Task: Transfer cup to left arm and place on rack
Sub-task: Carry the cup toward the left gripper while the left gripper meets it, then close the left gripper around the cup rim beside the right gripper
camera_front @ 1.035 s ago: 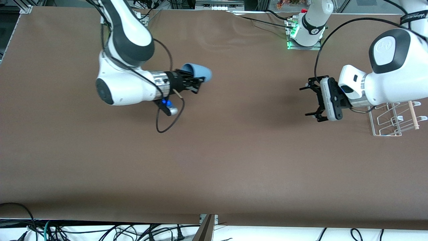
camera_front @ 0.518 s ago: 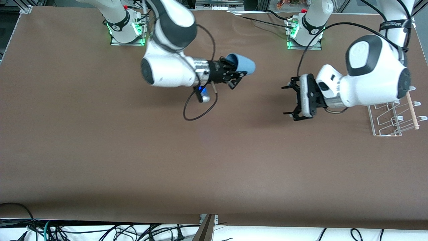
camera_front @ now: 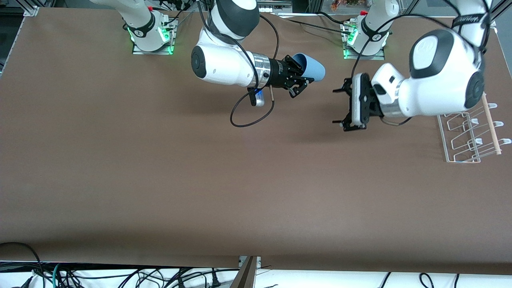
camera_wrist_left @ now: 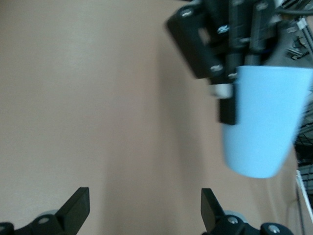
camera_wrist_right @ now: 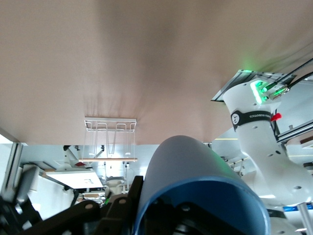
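Note:
The light-blue cup lies on its side in the air, held at its rim by my right gripper, which is shut on it over the table near the arm bases. In the right wrist view the cup fills the lower frame, with one finger outside its wall. My left gripper is open and empty, facing the cup a short gap away. In the left wrist view its fingertips stand wide apart, with the cup hanging from the right gripper. The rack stands at the left arm's end.
The rack's wooden dowel lies across its top; the rack also shows in the right wrist view. Arm bases with green lights stand along the table's top edge. A black cable loop hangs below the right wrist.
My right arm has carried the cup toward the left arm's end of the table. My left gripper has moved toward the cup, still open. The gap between them has narrowed.

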`<action>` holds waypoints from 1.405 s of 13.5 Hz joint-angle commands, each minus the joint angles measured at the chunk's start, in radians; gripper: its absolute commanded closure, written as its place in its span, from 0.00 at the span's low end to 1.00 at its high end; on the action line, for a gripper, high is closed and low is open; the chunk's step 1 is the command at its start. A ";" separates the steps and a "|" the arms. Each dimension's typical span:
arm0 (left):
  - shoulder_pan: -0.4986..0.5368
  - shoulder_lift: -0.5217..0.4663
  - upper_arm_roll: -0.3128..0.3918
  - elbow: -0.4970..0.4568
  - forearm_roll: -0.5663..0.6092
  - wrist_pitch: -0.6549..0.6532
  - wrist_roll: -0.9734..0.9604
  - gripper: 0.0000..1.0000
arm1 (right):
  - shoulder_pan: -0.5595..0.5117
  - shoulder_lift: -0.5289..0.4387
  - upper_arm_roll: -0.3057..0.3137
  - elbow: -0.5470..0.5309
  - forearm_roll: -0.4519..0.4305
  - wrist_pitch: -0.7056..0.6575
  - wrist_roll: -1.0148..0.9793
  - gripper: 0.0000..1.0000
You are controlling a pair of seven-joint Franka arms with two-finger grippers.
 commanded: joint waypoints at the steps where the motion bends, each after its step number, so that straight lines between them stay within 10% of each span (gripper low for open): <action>1: 0.021 -0.109 -0.007 -0.049 0.001 -0.074 0.023 0.00 | 0.009 0.008 -0.005 0.022 0.060 0.011 0.038 1.00; 9: 0.021 -0.133 -0.151 -0.055 0.073 -0.104 -0.117 0.00 | 0.010 0.007 -0.005 0.020 0.089 0.009 0.030 1.00; 19: 0.029 -0.204 -0.159 -0.167 0.082 -0.087 -0.123 0.00 | 0.009 0.007 -0.006 0.014 0.088 0.003 0.016 1.00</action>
